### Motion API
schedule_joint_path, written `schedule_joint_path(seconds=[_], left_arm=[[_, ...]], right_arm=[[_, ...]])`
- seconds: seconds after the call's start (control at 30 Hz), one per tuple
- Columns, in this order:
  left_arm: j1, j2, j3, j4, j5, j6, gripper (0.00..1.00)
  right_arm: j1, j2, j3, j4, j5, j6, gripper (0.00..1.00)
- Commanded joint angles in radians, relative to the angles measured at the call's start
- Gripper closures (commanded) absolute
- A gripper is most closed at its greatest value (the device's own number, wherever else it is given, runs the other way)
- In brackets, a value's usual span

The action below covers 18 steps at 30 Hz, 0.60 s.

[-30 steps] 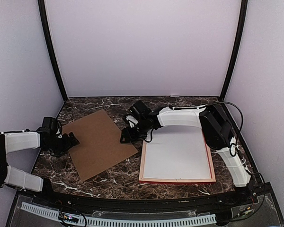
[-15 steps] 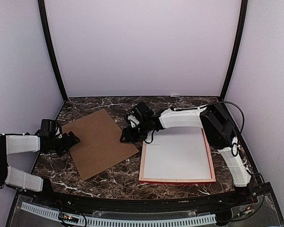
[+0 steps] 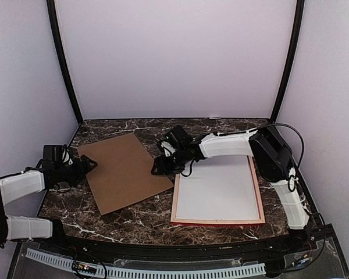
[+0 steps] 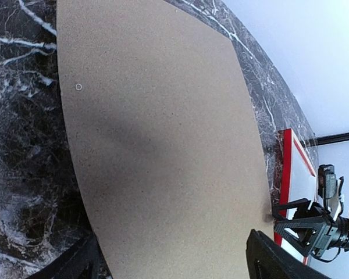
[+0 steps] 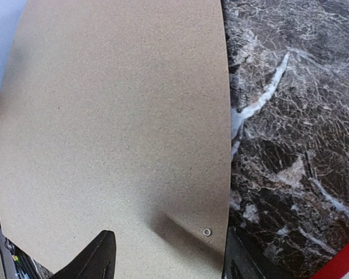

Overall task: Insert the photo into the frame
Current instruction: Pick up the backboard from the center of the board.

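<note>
Left tool [image 3: 87, 165] at the far left, jaws spread wide and gripping nothing, fingertips at the left corner of the plain brown rectangular backing board [image 3: 125, 171]. Board askew and tilted, its left side lifted off the dark marbled counter [image 3: 139, 218], a small metal eyelet [image 5: 206, 232] near one edge. Right tool [image 3: 158, 167] at the board's right corner, jaws apart, one fingertip over the board and the other at its edge; contact impossible to tell. Further right, just beside that corner, thin rectangular red-edged wooden frame [image 3: 218, 221] flat on the counter, filled by a white rectangular sheet [image 3: 218, 189]; whether that sheet is the photo lying face down, impossible to tell.
</note>
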Motion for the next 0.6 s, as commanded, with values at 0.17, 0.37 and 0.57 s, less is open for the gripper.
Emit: schedule_joint_path(seconds=[0.17,0.37,0.57], left_arm=[[-0.028,-0.074,0.101,0.108,0.294,-0.028,0.12],[-0.028,-0.078,0.175,0.032,0.277,0.006,0.17],[-0.028,-0.040,0.239,-0.074,0.240,0.039,0.31]], right_arm=[[0.053,0.010,-0.106,0.038,-0.115,0.007,0.36],[0.060,0.015,-0.145,0.071,-0.141,-0.001,0.37],[0.063,0.003,-0.162,0.081,-0.146,-0.001,0.38]])
